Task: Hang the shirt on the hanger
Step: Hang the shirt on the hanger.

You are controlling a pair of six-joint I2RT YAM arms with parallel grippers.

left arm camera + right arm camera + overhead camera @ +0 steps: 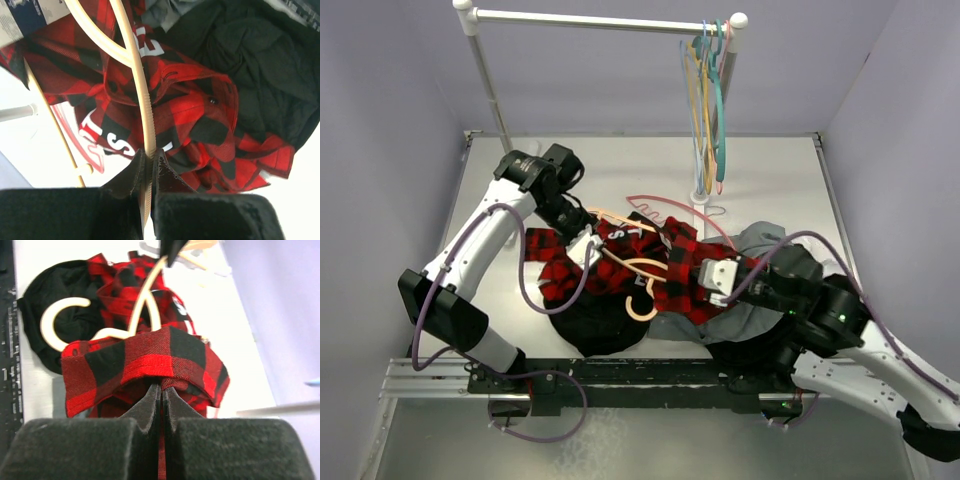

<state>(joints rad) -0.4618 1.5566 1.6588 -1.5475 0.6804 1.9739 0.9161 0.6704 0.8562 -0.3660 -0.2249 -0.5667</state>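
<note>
- The shirt (665, 262) lies bunched on the table (620, 160), in the stretch between my two grippers.
- My right gripper (161, 392) has its jaws pressed together on a fold of the plaid. The cloth drapes across just past the tips.
- My left gripper (148, 159) has its jaws clamped on one thin arm of the hanger (145, 107). That arm runs straight ahead of the jaws, over the plaid and its white lettering.
- In the right wrist view the hanger's hook curls ahead and to the left of the jaws. It is held up above the shirt and the black garment (35, 305).
- The black garment touches the shirt. From the left jaws it lies ahead and to the right.
- The grey garment (775, 245) lies beside the shirt, under my right arm.
- The pink hanger (65, 127) lies flat to the left of the left jaws, one end tucked under the plaid.
- Well beyond both grippers stands the rail (600, 20), with the teal hanger (721, 100) and a few other hangers hanging at its end.
</note>
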